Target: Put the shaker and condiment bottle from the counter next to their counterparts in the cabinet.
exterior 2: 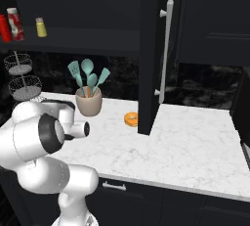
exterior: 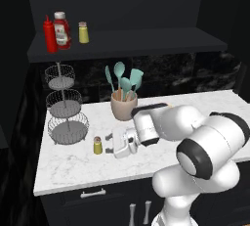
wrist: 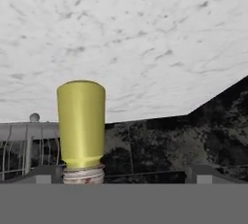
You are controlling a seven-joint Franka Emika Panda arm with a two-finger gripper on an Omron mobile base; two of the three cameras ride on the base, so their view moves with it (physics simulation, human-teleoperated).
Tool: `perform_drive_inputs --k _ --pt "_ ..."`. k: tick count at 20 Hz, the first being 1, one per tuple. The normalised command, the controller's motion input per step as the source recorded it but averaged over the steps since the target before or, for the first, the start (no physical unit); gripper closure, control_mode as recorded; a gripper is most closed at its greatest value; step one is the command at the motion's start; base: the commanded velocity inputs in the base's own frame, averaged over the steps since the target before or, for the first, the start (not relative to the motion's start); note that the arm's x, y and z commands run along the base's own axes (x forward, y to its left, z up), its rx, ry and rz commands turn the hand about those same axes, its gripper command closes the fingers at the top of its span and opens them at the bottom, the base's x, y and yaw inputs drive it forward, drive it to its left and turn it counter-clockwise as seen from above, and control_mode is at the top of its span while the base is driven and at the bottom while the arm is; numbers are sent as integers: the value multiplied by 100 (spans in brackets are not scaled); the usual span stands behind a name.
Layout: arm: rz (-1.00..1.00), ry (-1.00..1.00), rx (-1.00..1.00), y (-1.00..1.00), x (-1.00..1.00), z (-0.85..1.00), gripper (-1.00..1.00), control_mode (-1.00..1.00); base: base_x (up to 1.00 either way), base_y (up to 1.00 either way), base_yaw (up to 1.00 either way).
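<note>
In the left base view, the shaker (exterior: 97, 145) stands upright on the white surface (exterior: 68, 166), lower left of centre, just beside the tips of the spread, empty fingers (exterior: 108, 144), which point at it from the right. I judge a careless push forward could knock the small thing over or skid it toward the wire basket stand (exterior: 67, 105). Up in the cabinet (exterior: 146, 39), the condiment bottle (exterior: 50, 34) already sits touching the ketchup bottle (exterior: 61, 30), with the matching shaker (exterior: 83, 32) near.

In the right base view, the arm's bulk hides the shaker.

In the hand view, which is rolled over, the shaker (wrist: 81, 126) sits left of centre, between the two fingertips (wrist: 44, 173) but much nearer the left one, so an off-centre close might tip it.
</note>
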Motion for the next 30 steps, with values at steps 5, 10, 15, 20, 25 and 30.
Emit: perform_drive_inputs --k 5,10,15,20,25,30 --pt "0 0 0 6 36 -5 -100 -100 0 0 0" --pt "0 0 1 7 24 -7 -100 -100 0 0 0" --pt "0 4 8 25 1 -4 -100 -100 0 0 0" --pt "0 4 9 22 0 -1 -100 -100 0 0 0" --pt "0 15 1 20 15 -21 100 -100 0 0 0" --pt "0 4 5 -9 35 -2 100 -100 0 0 0"
